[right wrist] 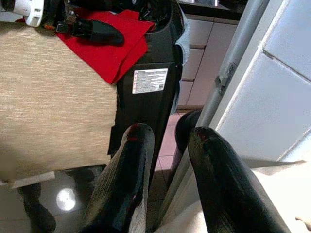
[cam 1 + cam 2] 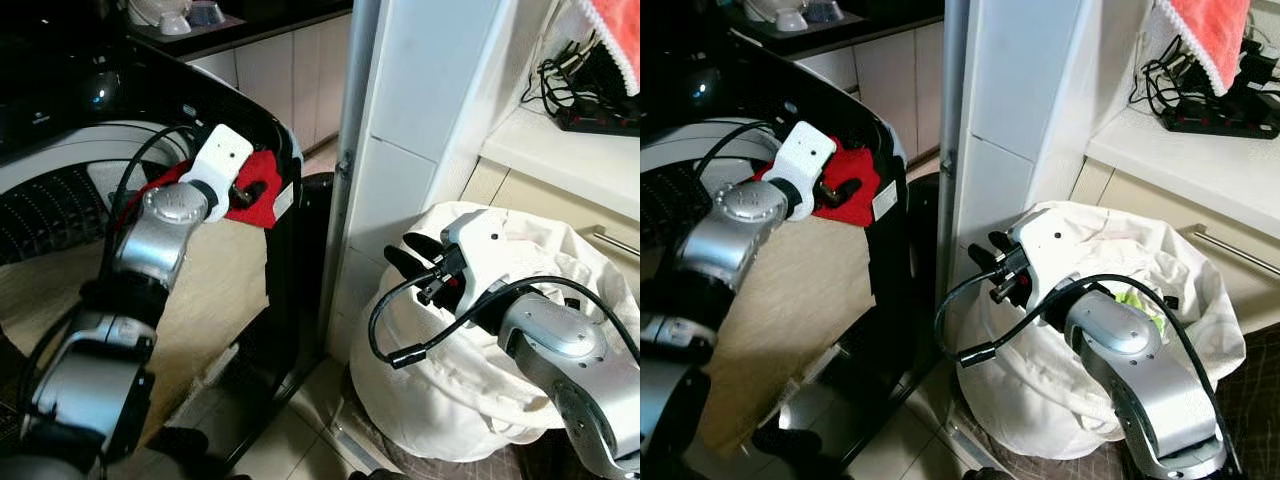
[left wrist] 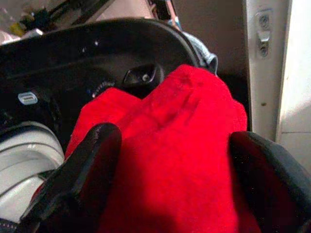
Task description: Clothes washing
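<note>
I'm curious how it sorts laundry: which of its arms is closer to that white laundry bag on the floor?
The right. Its end effector hovers empty at the white laundry bag's rim, while the left end effector is over at the washing machine, open around a red cloth.

I see the tiled floor (image 2: pixel 905 440) carrying 2 things: the black washing machine (image 2: pixel 885 260) and, just beside it, a white laundry bag (image 2: pixel 1040 400).

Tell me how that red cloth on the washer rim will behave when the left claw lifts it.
The red cloth probably goes limp: it already folds and drapes over the washer rim. It looks thin, so likely light. The left claw has it between its fingers, yet loose corners may sag and catch the rim.
</note>
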Robot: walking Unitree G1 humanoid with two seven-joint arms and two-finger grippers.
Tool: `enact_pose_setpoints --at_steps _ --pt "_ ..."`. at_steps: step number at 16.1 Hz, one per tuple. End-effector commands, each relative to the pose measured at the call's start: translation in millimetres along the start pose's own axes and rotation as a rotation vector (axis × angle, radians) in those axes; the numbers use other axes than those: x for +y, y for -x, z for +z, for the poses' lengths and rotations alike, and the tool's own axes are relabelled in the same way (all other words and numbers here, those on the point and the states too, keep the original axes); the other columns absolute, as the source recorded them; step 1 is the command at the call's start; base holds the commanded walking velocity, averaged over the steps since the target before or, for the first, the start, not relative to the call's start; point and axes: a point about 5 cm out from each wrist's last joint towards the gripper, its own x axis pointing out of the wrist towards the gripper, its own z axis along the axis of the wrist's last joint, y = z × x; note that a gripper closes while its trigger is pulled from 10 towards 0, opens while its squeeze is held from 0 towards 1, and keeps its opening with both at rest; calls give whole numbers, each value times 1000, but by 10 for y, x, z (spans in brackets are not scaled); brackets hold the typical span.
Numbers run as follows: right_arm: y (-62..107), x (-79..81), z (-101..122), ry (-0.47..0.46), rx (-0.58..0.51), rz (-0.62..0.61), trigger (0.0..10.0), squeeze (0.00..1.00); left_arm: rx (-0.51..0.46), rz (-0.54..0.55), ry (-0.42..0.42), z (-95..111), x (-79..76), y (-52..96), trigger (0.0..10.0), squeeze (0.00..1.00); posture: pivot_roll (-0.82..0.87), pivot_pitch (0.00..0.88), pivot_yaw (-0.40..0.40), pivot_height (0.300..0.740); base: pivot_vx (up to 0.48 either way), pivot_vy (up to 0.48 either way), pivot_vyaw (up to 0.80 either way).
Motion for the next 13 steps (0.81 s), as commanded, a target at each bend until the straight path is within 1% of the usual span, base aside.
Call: enact_pose_setpoints --at_steps 1,2,3,4,5,13 --pt "33 -33 59 13 -15 -9 10000 0 59 27 14 -104 81 8 10000 0 -127 25 -18 740 0 0 0" --pt "33 -37 61 13 -14 -10 10000 0 60 32 5 -103 94 5 10000 0 -127 27 -19 740 0 0 0" --pt "34 -43 62 16 -13 -12 10000 0 55 38 0 -95 113 1 5843 0 -127 25 -19 740 0 0 0" --pt "35 -48 63 17 -12 -12 10000 0 49 40 0 -80 125 1 2078 0 -126 27 -21 740 0 0 0" --pt "36 -54 64 18 -10 -12 10000 0 39 44 -3 -56 143 1 0 0 -126 26 -22 740 0 0 0" --pt "35 -75 64 22 -4 -11 10000 0 -13 51 0 62 241 6 0 0 -124 23 -25 740 0 0 0"
